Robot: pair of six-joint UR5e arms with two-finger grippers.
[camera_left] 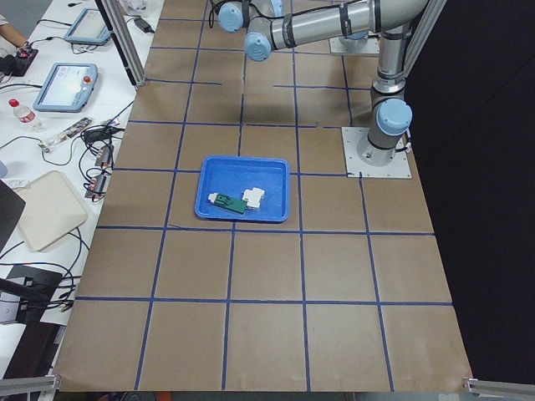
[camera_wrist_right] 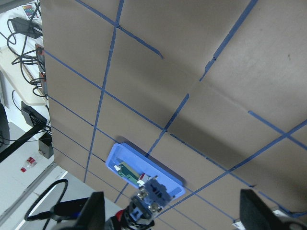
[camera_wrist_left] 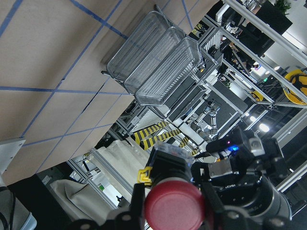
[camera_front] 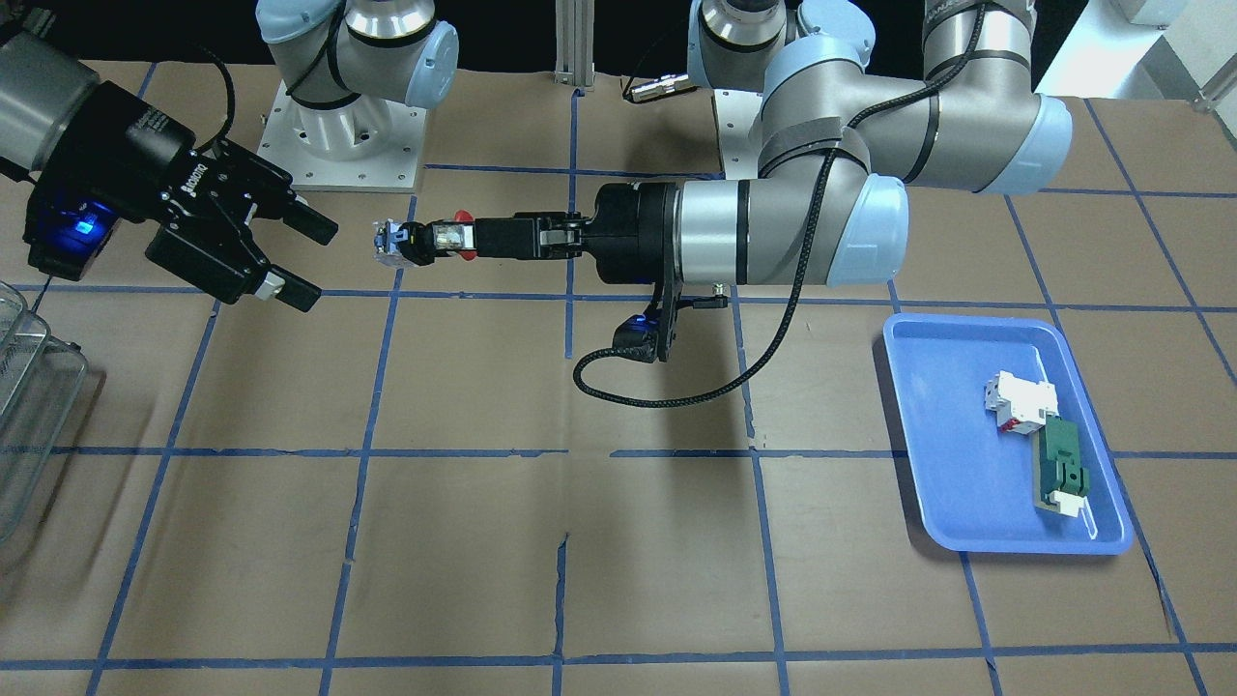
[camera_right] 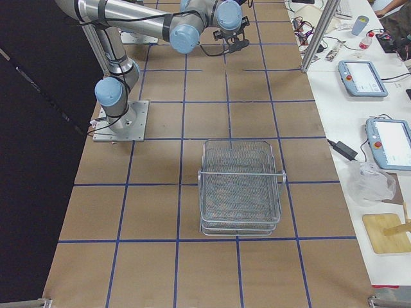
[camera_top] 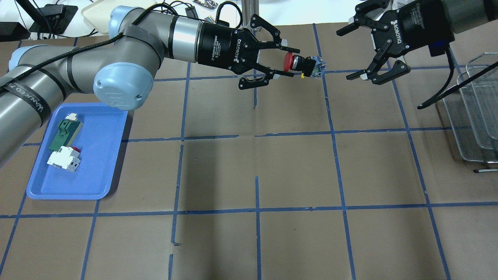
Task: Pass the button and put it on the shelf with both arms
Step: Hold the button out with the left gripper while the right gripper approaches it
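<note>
We see the left gripper [camera_top: 288,62] closed on the button [camera_top: 302,65], its two fingers pinching it at the red cap. The black body and blue-grey base stick out past the fingertips toward the robot's right. The left arm [camera_top: 128,46] reaches out level over the far middle of the table [camera_top: 295,167], and the button lies on its side in the air, clear of the brown surface. In the front-facing view the same grip shows edge-on, with the button [camera_front: 411,242] pointing base-first at the other gripper. Facing it, apart and not touching, we find the right gripper [camera_top: 344,55] with its jaws spread wide and nothing between them (its open fingers frame the button [camera_wrist_right: 151,194] from the right wrist camera, base end toward the lens). From the left wrist camera we look along the red cap [camera_wrist_left: 175,211] toward the dark bulk of the right gripper [camera_wrist_left: 244,172], a blue light glowing on it. The shelf [camera_right: 241,186] stands on the table at the robot's right end, well apart from the button, its wire tiers stacked and a bar running across the top. On the robot's left side the blue tray [camera_top: 97,163] rests on the table. It holds the white-and-red block [camera_top: 64,160] and the green flat part [camera_top: 64,132], which lie against each other.
</note>
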